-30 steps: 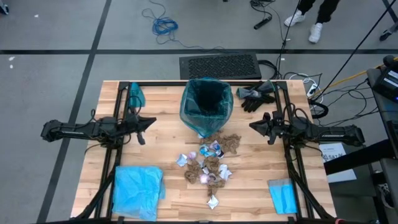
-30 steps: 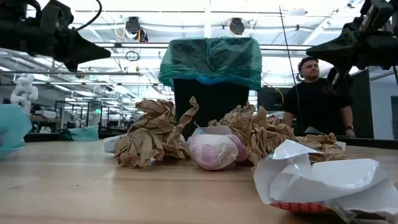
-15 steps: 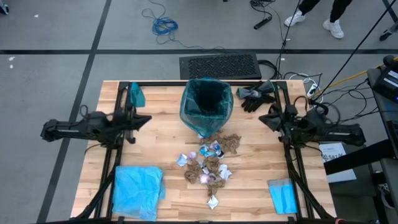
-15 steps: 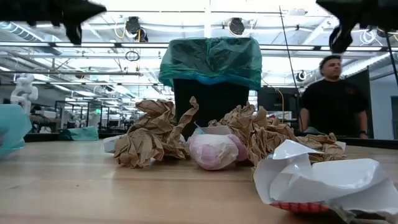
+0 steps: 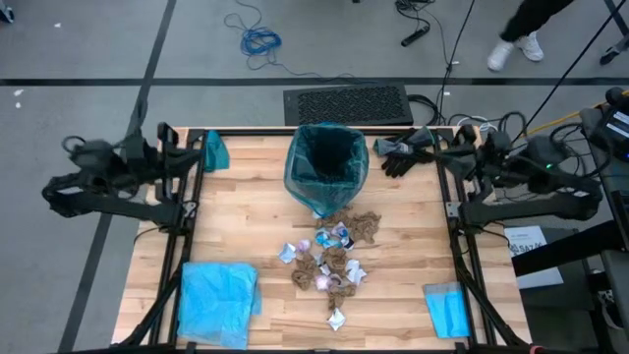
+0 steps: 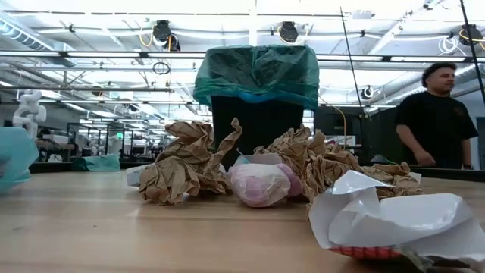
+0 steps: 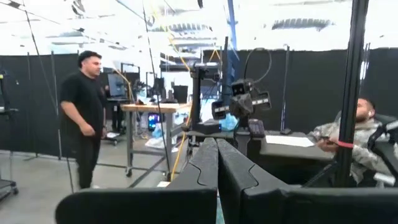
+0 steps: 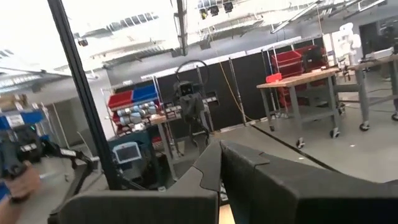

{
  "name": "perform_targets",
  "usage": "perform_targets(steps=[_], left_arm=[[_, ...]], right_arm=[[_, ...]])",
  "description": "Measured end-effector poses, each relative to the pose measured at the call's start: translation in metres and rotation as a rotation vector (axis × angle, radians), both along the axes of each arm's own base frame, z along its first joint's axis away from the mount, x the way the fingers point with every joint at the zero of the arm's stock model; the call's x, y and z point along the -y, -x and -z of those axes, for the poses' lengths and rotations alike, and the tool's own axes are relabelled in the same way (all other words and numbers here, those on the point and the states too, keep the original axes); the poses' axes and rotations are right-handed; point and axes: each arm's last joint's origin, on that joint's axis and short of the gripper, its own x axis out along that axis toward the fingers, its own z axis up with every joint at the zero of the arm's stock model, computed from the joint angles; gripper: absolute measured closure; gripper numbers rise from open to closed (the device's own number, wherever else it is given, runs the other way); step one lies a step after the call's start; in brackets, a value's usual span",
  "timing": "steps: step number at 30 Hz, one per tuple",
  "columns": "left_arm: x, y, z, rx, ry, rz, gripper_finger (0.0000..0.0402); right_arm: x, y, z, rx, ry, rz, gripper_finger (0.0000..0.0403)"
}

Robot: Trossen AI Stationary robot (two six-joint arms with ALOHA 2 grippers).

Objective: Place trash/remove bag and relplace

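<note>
A: Trash, the small crumpled brown paper wads and white and silvery-blue wrappers — where does it lie?

B: In a loose heap on the light wooden desk, in the middle, just in front of the black bin. From the low view, brown wads and a white wrapper sit right before the bin.

A: And the dark teal-green crinkly plastic liner bag?

B: Seated in the bin at the far middle of the desk, its rim folded over the bin's edge. A lighter sky-blue plastic bag lies flat at the near left corner, well apart from the heap.

A: The arms?

B: Both are pulled back off the desk's sides. The left gripper is by the far left edge; its fingers are pressed together, holding nothing. The right gripper is by the far right edge, fingers likewise pressed together and empty.

A: Anything else on the desk?

B: A pair of black gloves at the far right beside the bin, a small blue folded cloth at the near right corner, and a small teal scrap at the far left. A person in a black shirt stands beyond the desk.
</note>
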Motion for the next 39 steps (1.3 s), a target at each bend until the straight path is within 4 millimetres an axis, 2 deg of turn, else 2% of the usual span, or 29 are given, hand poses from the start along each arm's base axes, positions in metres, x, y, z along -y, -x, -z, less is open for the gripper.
perform_targets(steps=[6, 10, 13, 16, 27, 32, 34, 39], left_arm=[[0.000, -0.016, -0.055, -0.170, -0.055, -0.019, 0.0401], [0.000, -0.030, -0.070, -0.354, -0.068, -0.057, 0.0401], [0.000, -0.037, -0.072, -0.461, -0.076, -0.058, 0.0401], [0.000, -0.041, -0.072, -0.498, -0.079, -0.056, 0.0401], [0.000, -0.041, -0.070, -0.510, -0.071, -0.054, 0.0401], [0.000, -0.040, -0.069, -0.527, -0.063, -0.052, 0.0401], [0.000, -0.040, -0.067, -0.543, -0.067, -0.051, 0.0401], [0.000, -0.051, -0.069, -0.567, -0.084, -0.067, 0.0401]], right_arm=[[0.001, -0.015, -0.049, -0.149, 0.039, 0.020, 0.0403], [0.002, -0.030, -0.058, -0.314, 0.035, 0.035, 0.0403], [0.002, -0.042, -0.053, -0.427, 0.030, 0.029, 0.0403], [0.002, -0.052, -0.045, -0.514, 0.025, 0.024, 0.0403], [0.002, -0.055, -0.040, -0.561, -0.025, 0.026, 0.0403], [0.002, -0.060, -0.032, -0.638, -0.050, 0.019, 0.0403], [0.003, -0.059, -0.037, -0.682, -0.060, 0.007, 0.0403], [0.008, -0.057, -0.077, -0.753, -0.079, 0.054, 0.0403]])
